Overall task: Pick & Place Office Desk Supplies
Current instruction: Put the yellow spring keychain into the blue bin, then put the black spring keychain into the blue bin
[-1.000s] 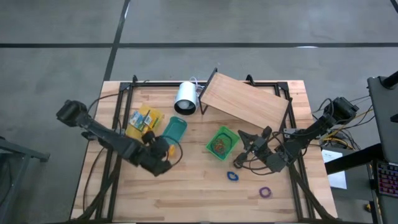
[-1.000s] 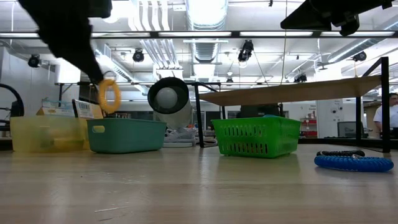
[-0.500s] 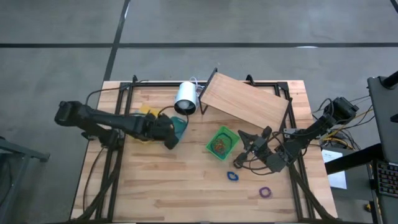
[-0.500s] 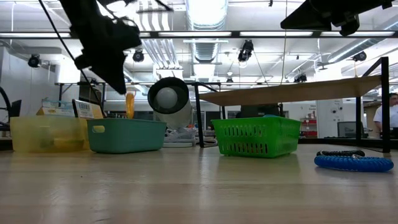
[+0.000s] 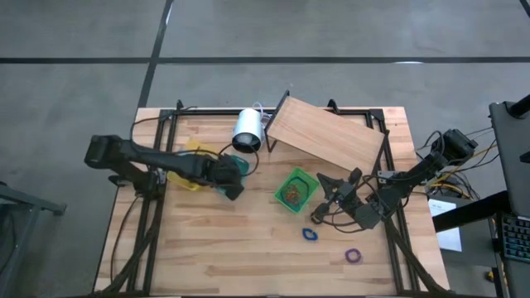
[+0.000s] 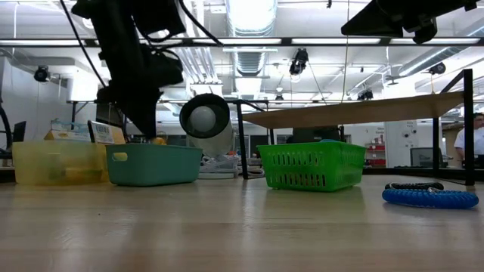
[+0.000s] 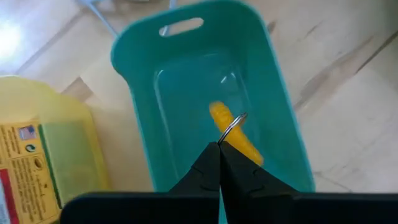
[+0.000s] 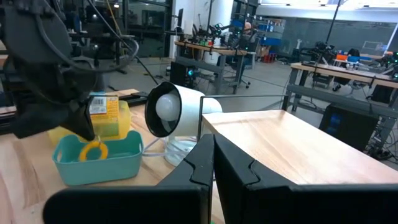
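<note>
My left gripper (image 7: 219,148) is shut on the metal ring of a yellow rubber-band loop (image 8: 93,149) and hangs slanting down over the open teal bin (image 7: 205,93). In the high view this gripper (image 5: 232,184) covers most of the bin. In the low view only a bit of the loop (image 6: 157,140) shows above the bin's rim. My right gripper (image 8: 213,155) waits shut and level, above the table right of the green basket (image 5: 295,189). A blue band (image 5: 310,235) and a purple band (image 5: 354,256) lie flat on the wood. My left gripper pinches the thin metal ring on the loop between its two fingertips. The fingers come from above, slanting down. The loop hangs below them inside the teal bin's walls; whether its lower end touches the bin's floor I cannot tell.
A yellow bin (image 5: 192,156) with yellow boxes stands left of the teal bin. Behind the bins lies a white cylinder (image 5: 247,130), and a slanted wooden board (image 5: 327,136) stands on a frame at the far right. Bare wood (image 5: 248,257) spreads along the near edge.
My left gripper has swung from the table's near left toward the far edge and a little right, to over the teal bin, turning and sinking somewhat. The yellow loop has gone with it, from hanging clear beside the bin to hanging inside it.
</note>
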Controlling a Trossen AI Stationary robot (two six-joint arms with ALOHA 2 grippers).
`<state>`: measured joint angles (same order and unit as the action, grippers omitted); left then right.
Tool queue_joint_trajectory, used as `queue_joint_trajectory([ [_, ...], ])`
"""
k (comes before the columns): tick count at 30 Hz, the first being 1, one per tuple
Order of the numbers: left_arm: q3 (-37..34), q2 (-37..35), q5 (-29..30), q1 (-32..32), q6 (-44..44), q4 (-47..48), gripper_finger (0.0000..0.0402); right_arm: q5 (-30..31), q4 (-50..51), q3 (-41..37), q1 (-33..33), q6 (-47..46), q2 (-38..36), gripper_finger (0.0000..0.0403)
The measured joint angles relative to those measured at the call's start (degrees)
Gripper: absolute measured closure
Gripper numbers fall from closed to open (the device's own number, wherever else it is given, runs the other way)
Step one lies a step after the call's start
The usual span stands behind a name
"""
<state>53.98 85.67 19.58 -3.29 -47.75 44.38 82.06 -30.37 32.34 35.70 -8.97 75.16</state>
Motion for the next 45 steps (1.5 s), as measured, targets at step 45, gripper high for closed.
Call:
queue_joint_trajectory([
  [45,0.11,-8.87,-7.14,-4.73,14.48,-13.87,0.0251,0.0,0.02,0.0,0.0,0.02,0.0,0.0394],
])
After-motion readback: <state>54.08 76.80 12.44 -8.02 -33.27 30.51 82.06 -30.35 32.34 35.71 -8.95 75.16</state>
